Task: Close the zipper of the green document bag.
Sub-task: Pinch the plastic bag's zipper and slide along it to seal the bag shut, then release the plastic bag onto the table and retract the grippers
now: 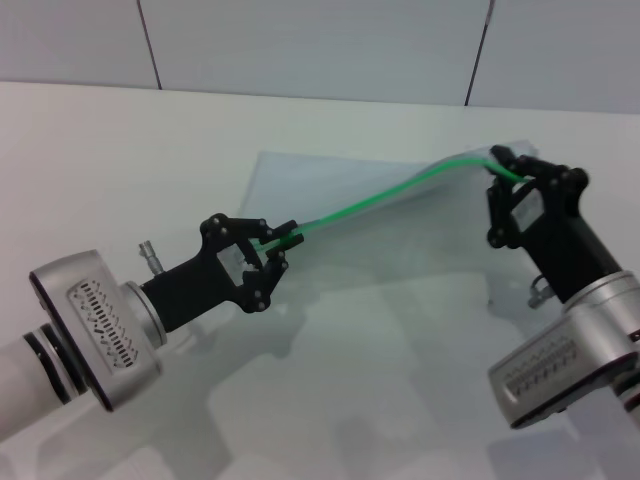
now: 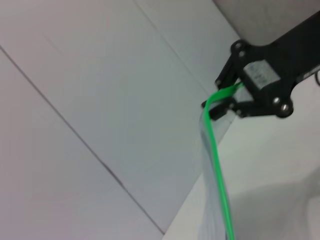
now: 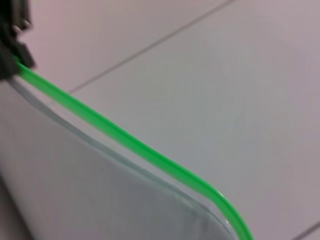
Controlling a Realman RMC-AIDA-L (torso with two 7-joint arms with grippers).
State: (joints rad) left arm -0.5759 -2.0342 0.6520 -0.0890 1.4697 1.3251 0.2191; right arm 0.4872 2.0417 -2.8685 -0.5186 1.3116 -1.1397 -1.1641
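Observation:
The green document bag is a translucent pale pouch held up off the white table between both arms, sagging below its top edge. The zipper runs along that edge as a thin bright green strip. My left gripper is shut on the strip's left end. My right gripper is shut on the strip's far right end. In the left wrist view the zipper leads away to the right gripper. In the right wrist view the zipper runs above the bag to the left gripper's dark fingers. I cannot make out the slider tab.
The white table spreads around and below the bag. Behind the table's far edge stands a pale tiled wall with dark seams. Both metal wrists hang low over the table's near side.

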